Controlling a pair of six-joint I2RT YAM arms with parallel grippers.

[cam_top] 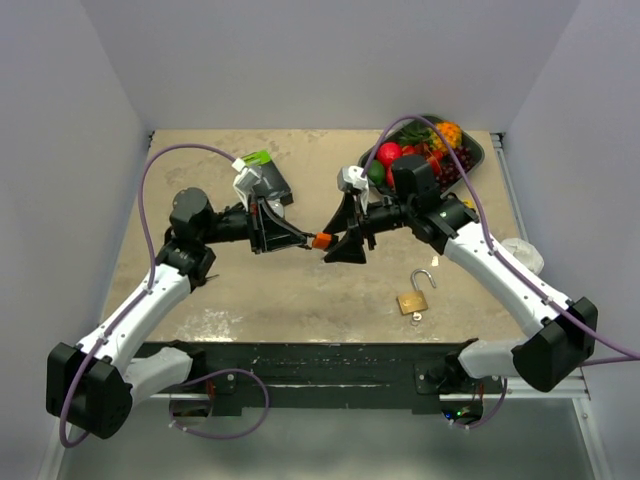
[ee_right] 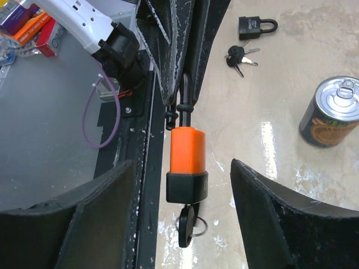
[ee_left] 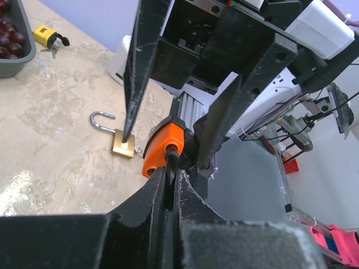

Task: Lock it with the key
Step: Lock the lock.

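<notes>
An orange padlock with a black base (cam_top: 321, 240) hangs in the air between the two arms. My left gripper (cam_top: 306, 239) is shut on its black shackle; the left wrist view shows the jaws (ee_left: 168, 175) pinched on the shackle under the orange body (ee_left: 162, 148). In the right wrist view the padlock (ee_right: 188, 159) hangs base toward the camera with a black key (ee_right: 187, 228) and ring in its keyhole. My right gripper (ee_right: 182, 168) is open, with one finger on each side of the padlock, not touching it. It also shows in the top view (cam_top: 343, 247).
A brass padlock (cam_top: 412, 299) with an open shackle lies on the table at front right. A tray of fruit (cam_top: 470, 165) stands at back right. A black padlock (ee_right: 257, 26), loose keys (ee_right: 241, 56), a can (ee_right: 330, 112) and a yellow padlock (ee_left: 46, 37) lie around.
</notes>
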